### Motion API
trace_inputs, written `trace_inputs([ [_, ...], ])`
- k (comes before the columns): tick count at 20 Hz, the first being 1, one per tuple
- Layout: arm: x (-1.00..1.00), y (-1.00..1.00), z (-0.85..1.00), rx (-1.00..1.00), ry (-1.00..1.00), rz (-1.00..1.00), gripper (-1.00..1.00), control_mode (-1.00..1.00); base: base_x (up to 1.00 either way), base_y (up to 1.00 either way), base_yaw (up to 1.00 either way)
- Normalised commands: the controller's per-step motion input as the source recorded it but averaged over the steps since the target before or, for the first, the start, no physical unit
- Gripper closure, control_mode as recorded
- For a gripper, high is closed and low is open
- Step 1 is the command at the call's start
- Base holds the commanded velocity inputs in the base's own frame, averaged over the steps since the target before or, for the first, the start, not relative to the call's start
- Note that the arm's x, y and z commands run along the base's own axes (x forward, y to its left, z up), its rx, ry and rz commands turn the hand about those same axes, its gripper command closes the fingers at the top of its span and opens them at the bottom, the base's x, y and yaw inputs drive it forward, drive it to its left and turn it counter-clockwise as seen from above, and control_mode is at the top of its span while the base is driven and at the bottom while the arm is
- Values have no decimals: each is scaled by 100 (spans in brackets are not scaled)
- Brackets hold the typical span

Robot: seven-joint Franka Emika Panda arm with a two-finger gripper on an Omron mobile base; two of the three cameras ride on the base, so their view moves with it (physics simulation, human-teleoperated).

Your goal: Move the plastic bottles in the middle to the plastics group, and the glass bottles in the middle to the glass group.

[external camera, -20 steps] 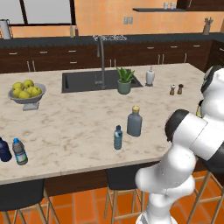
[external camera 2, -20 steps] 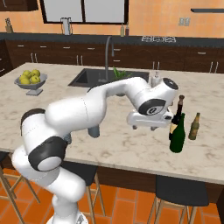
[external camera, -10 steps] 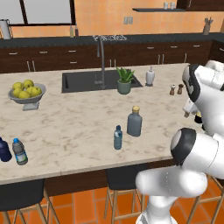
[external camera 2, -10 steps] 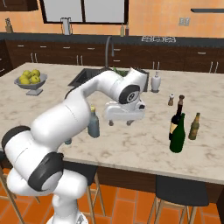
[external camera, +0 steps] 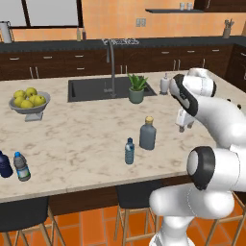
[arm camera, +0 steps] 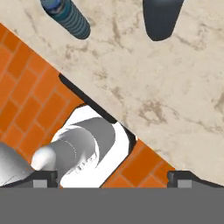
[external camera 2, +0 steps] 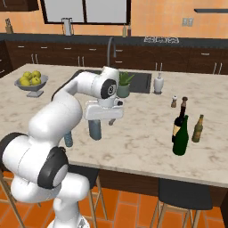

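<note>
Green wine bottle already stands with the glass group near the worktop's right end. Two remain at the front edge's middle: the grey-blue bottle and small water bottle. My gripper, jaws wide and empty, hangs above the grey-blue bottle.

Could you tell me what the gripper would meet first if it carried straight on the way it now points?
The gripper points down with open jaws; it would probably meet bare counter near the edge, short of the grey-blue bottle.
</note>
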Motion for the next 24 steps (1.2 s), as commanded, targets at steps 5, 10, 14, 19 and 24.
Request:
trace_inputs([
  [5, 38, 55, 4, -8, 3, -1, -100, -100, 0, 0, 0],
  [10, 63, 16, 0, -2, -1, -11, -100, -100, 0, 0, 0],
  [14, 73, 46, 0, -2, -6, -34, -100, -100, 0, 0, 0],
  [19, 20, 36, 0, -1, 0, -37, -100, -100, 0, 0, 0],
  [24, -5, 8, 0, 2, -11, -32, -100, -100, 0, 0, 0],
])
